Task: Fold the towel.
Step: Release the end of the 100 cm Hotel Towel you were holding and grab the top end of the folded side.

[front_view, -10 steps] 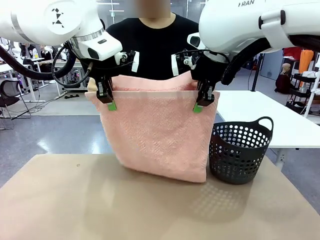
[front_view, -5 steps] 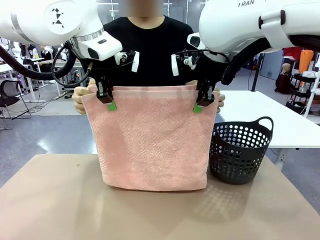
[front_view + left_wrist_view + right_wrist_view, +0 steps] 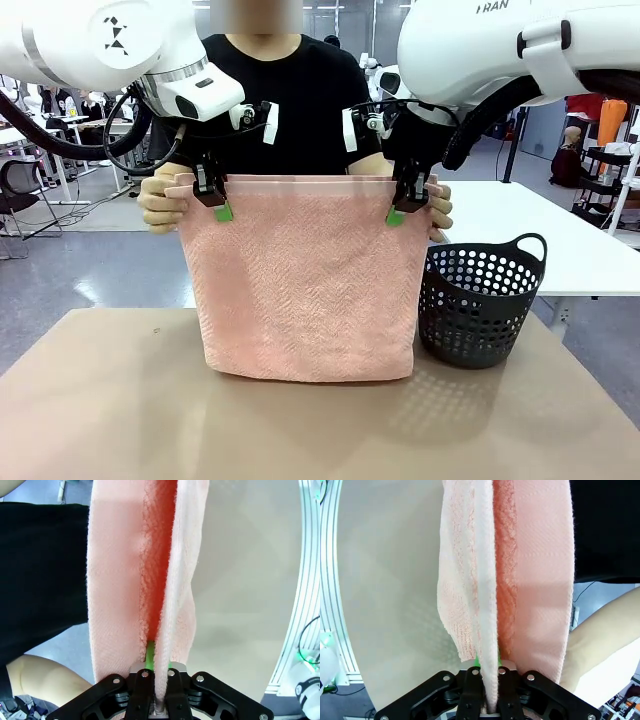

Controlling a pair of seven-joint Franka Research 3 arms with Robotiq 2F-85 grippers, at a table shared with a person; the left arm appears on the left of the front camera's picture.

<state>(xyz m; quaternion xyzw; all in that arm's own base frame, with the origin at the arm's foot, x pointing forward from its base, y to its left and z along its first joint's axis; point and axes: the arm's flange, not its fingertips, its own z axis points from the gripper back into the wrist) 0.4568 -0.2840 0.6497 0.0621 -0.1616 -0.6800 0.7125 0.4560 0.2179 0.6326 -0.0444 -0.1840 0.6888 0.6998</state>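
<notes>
We see a tan table (image 3: 300, 430) with a dark grey perforated basket (image 3: 478, 310) standing upright on its far right part. We cannot tell whether the lower edge of the hanging pink towel (image 3: 305, 290) touches the tabletop.

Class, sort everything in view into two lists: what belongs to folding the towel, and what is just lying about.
In the job: towel, left gripper, right gripper (both shut on its top edge), person's hands.
Lying about: dark basket on the table.

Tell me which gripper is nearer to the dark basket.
Right. The right gripper clamps the towel's top edge up and left of the basket; the left gripper clamps the other end, across the towel.
</notes>
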